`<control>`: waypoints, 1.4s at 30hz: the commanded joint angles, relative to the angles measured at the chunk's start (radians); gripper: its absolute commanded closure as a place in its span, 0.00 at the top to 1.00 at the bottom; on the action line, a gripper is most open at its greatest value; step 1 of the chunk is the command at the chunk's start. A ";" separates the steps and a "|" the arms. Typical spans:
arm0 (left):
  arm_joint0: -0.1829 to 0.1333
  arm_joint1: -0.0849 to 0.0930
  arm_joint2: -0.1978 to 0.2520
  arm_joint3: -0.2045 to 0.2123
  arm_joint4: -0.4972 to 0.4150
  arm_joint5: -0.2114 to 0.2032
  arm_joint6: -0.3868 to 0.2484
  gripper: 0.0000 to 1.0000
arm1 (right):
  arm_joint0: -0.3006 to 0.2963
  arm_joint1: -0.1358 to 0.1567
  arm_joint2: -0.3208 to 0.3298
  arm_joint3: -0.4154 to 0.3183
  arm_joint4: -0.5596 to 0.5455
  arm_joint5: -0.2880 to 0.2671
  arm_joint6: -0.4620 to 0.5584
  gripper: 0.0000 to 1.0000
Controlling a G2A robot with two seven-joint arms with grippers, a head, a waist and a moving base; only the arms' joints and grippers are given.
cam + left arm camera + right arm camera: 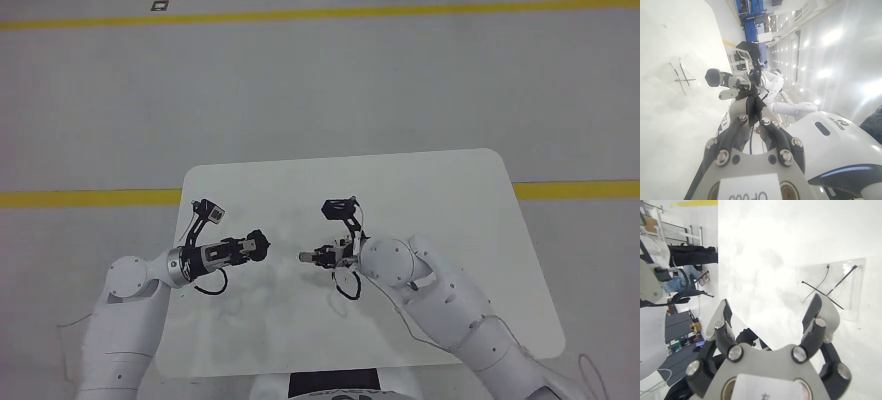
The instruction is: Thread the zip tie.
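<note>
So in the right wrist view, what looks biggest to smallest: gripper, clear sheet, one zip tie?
1. right gripper, though it is nearest the camera
2. clear sheet
3. straight zip tie

A white label is sitting on the mounting plate of the left gripper. It is carrying dark characters, seen upside down and cut by the frame edge, so no full reading is being taken. A second white label is sitting on the plate of the right gripper, showing only a fragment of a dark mark. A small black-and-white tag is lying on the floor beyond the table, too small to read. A white panel in the room behind is bearing one dark character, not clear enough to state.
</note>
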 commanded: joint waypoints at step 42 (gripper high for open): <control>0.000 0.000 0.000 0.000 0.000 0.000 0.000 0.00 | 0.087 -0.068 -0.049 0.103 -0.277 0.000 0.199 1.00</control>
